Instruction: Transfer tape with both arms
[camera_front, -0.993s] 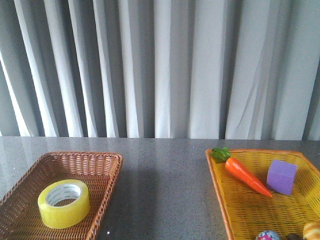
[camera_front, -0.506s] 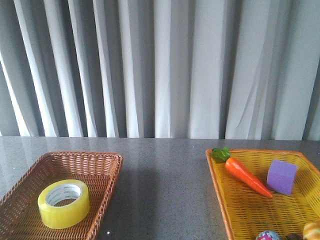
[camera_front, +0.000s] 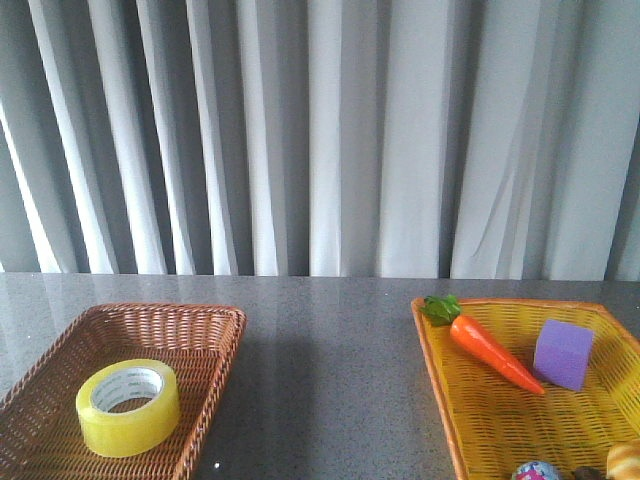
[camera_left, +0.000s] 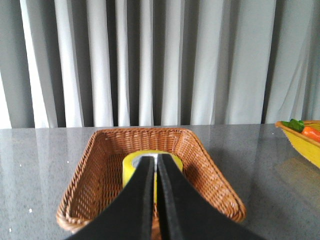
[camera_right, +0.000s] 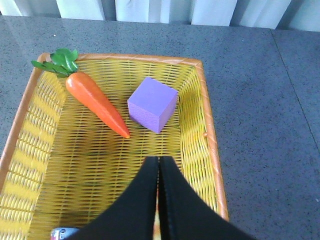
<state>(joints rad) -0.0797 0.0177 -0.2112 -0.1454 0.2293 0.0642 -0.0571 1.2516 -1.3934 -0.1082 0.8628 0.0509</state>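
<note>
The yellow tape (camera_front: 128, 407) lies flat in the brown wicker basket (camera_front: 215, 350) at the table's front left. In the left wrist view the tape (camera_left: 131, 165) sits just beyond my left gripper (camera_left: 156, 159), whose black fingers are shut with nothing between them and cover the roll's middle. My right gripper (camera_right: 158, 160) is shut too, empty, hovering over the yellow basket (camera_right: 206, 120). Neither arm shows in the front view.
The yellow basket (camera_front: 432, 350) at the front right holds an orange carrot (camera_front: 492, 352), a purple cube (camera_front: 563, 353) and small items at its near edge. Grey curtains (camera_front: 320, 140) hang behind the dark speckled table (camera_front: 330, 380).
</note>
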